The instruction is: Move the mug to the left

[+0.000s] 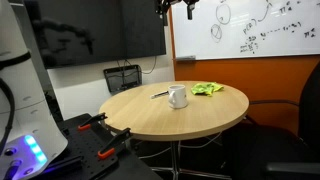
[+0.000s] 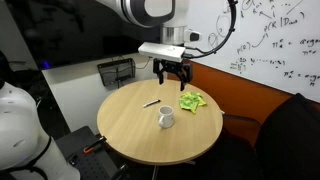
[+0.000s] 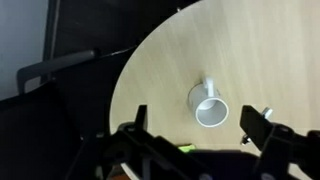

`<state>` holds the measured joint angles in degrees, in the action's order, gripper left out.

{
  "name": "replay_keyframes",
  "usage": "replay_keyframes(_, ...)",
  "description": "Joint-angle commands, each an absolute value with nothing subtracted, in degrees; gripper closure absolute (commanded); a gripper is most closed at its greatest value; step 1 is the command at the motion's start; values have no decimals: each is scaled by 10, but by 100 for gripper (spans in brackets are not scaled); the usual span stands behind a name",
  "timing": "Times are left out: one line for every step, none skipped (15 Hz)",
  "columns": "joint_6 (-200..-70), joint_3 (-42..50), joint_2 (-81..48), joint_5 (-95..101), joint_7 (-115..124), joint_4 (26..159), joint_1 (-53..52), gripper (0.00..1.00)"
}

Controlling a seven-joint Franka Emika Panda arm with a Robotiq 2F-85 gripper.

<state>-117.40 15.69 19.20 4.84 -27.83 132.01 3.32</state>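
Note:
A white mug (image 1: pixel 178 96) stands upright on the round wooden table (image 1: pixel 150 118); it also shows in the other exterior view (image 2: pixel 166 117) and in the wrist view (image 3: pixel 209 106), handle pointing up in that picture. My gripper (image 2: pixel 172 73) hangs high above the table, well clear of the mug, and is open and empty. In the wrist view its two fingers (image 3: pixel 200 125) spread wide on either side of the mug far below. Only the tip of the gripper (image 1: pixel 176 8) shows at the top edge of an exterior view.
A green cloth (image 2: pixel 192 101) lies beside the mug and a pen (image 2: pixel 150 102) lies on the table near it. A black wire basket (image 2: pixel 118 72) stands behind the table. A whiteboard (image 1: pixel 250 25) and an orange wall are at the back.

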Motion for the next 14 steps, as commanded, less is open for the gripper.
replay_keyframes(-1173, 148, 191, 45, -281, 1319, 43, 0)
replay_keyframes(-1173, 148, 191, 45, -281, 1319, 43, 0)
replay_keyframes(-1173, 148, 191, 45, -281, 1319, 43, 0)
replay_keyframes(-1173, 148, 191, 45, -281, 1319, 43, 0)
replay_keyframes(-1173, 148, 191, 45, -281, 1319, 43, 0)
replay_keyframes(-1173, 148, 191, 45, -281, 1319, 43, 0)
replay_keyframes(-1173, 148, 191, 45, -281, 1319, 43, 0)
replay_keyframes(-1173, 148, 191, 45, -281, 1319, 43, 0)
replay_keyframes(-1180, 154, 179, 26, -282, 1315, 39, 0)
replay_keyframes(-1192, 153, 168, 14, -269, 1314, 39, 0)
replay_keyframes(-1206, 152, 152, -4, -263, 1312, 36, 0)
replay_keyframes(-1222, 146, 131, -17, -250, 1310, 35, 0)
replay_keyframes(-1240, 139, 106, -30, -232, 1307, 34, 0)
replay_keyframes(-1265, 129, 79, -35, -215, 1305, 33, 0)
